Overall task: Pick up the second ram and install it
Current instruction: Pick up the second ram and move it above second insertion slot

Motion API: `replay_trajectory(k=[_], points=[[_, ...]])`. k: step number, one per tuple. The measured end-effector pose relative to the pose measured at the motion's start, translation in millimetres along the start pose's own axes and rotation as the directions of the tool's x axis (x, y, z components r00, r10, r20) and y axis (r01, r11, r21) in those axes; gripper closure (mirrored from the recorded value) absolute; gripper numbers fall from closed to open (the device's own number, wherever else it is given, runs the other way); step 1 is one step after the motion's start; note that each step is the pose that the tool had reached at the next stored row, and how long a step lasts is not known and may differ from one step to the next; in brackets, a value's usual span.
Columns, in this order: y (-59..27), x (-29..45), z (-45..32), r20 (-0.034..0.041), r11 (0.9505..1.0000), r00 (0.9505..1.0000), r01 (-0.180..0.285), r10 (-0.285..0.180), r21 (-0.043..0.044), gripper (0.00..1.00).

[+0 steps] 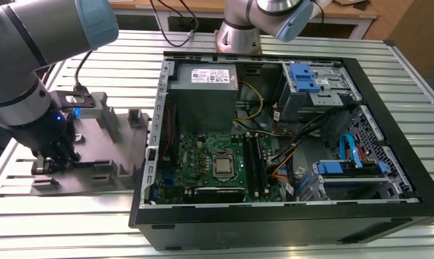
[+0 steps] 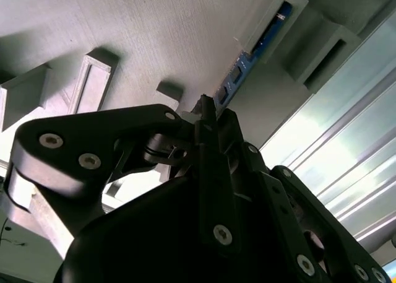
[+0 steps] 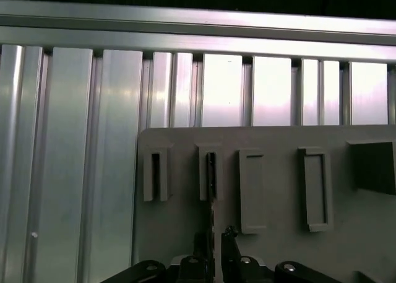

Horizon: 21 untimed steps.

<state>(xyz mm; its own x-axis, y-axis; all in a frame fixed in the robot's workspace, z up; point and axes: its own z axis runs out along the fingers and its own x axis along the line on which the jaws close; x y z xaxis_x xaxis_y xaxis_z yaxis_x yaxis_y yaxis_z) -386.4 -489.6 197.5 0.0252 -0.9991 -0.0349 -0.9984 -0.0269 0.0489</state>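
Observation:
The second ram [image 2: 242, 67], a thin blue-green stick, stands on edge in a slot of the grey tray [image 2: 154, 29]. In the first wrist view the ram [image 3: 211, 171] shows edge-on as a dark line in its holder on the tray [image 3: 278, 178]. My gripper [image 2: 207, 109] has its black fingers open at the stick's near end, and the first wrist view shows the gripper [image 3: 216, 241] low over the tray. In the exterior view the gripper [image 1: 48, 161] hangs over the tray [image 1: 102, 164], at the exterior view's left of the open computer case. The green motherboard [image 1: 209, 156] lies inside the case.
The open black case [image 1: 289, 216] holds a grey power supply [image 1: 202, 97], blue drive brackets [image 1: 307, 75] and loose cables [image 1: 289, 145]. Another arm's base [image 1: 240, 32] stands behind the case. The tray's upright pegs [image 1: 134, 118] rise beside my gripper on the ribbed metal table [image 1: 51, 232].

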Motion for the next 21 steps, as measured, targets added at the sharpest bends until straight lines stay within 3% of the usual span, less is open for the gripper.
replay_trajectory(k=[10, 14, 21], points=[[-0.2, 0.1, 2.2, 0.0037, 1.0, 1.0, 0.005, -0.005, -0.0002, 0.76], [-0.2, 0.1, 2.2, 0.0048, 1.0, 1.0, 0.005, -0.005, -0.0002, 0.87], [-0.2, 0.1, 2.2, 0.0079, 1.0, 1.0, 0.005, -0.005, -0.0001, 0.87]])
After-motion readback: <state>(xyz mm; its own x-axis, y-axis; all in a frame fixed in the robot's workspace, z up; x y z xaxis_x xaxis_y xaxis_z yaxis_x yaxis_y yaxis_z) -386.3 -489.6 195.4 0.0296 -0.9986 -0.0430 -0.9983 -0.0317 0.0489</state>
